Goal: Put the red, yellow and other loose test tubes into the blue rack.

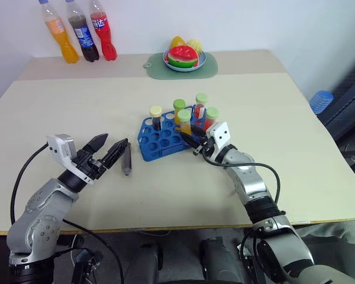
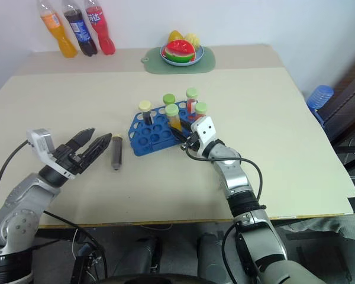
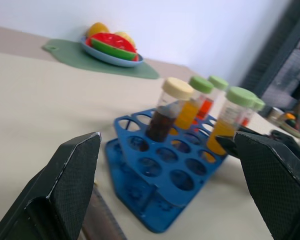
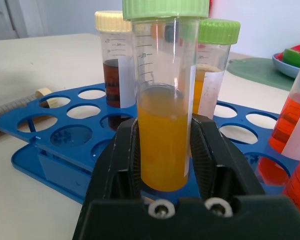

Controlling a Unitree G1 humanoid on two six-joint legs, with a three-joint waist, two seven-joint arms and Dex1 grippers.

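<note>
One orange tube stands upright, clamped in the right end effector at the rack's near edge; four tubes stand beyond it. Judged step: seating, then release. Ahead of the spread-open, empty left end effector, a dark tube lies on the tabletop.

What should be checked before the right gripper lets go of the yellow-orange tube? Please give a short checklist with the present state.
1. Right gripper shut on the yellow-orange tube: ok.
2. Tube upright, green cap on top: ok.
3. Tube bottom seated in a hole of the blue rack: cannot tell, the fingers hide it.
4. Neighbouring tubes standing in the rack, such as the brown tube: ok.
5. Left gripper open and apart from the rack: ok.
6. All tubes racked: not ok, a dark tube lies on the table beside the rack.
</note>
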